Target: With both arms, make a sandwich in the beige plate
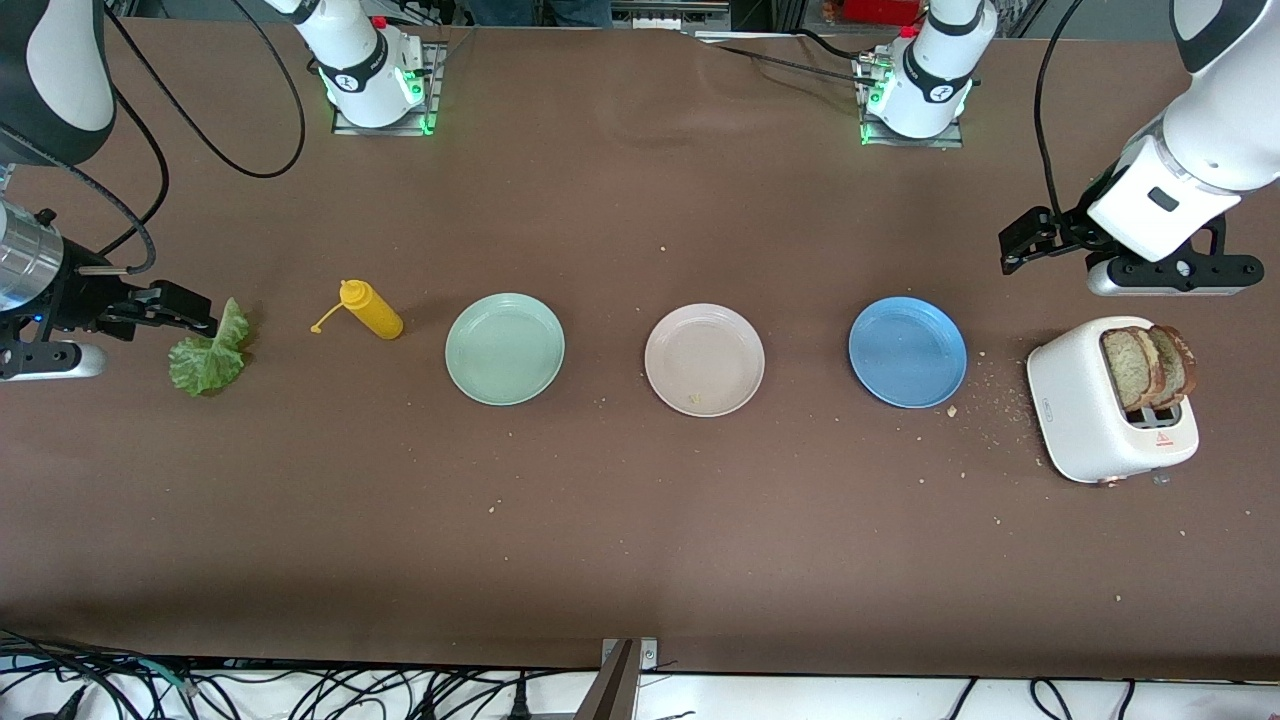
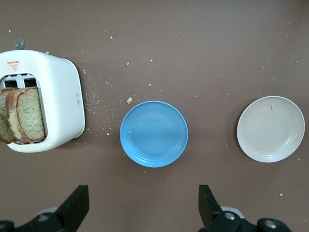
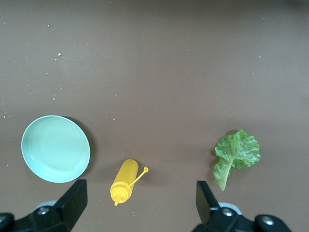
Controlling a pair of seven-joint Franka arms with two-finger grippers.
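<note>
The beige plate [image 1: 704,359] sits mid-table and holds only a crumb; it also shows in the left wrist view [image 2: 270,128]. Two bread slices [image 1: 1148,365] stand up out of a white toaster [image 1: 1085,410] at the left arm's end; the left wrist view shows these bread slices [image 2: 24,116] too. A green lettuce leaf [image 1: 210,350] lies flat at the right arm's end, and the same lettuce leaf [image 3: 236,153] appears in the right wrist view. My left gripper [image 1: 1025,243] hangs open and empty over bare table beside the toaster. My right gripper [image 1: 185,312] hangs open and empty just by the lettuce.
A blue plate [image 1: 907,351] lies between the toaster and the beige plate. A mint-green plate [image 1: 505,348] and a yellow squeeze bottle [image 1: 372,310] on its side lie between the beige plate and the lettuce. Crumbs are scattered around the toaster.
</note>
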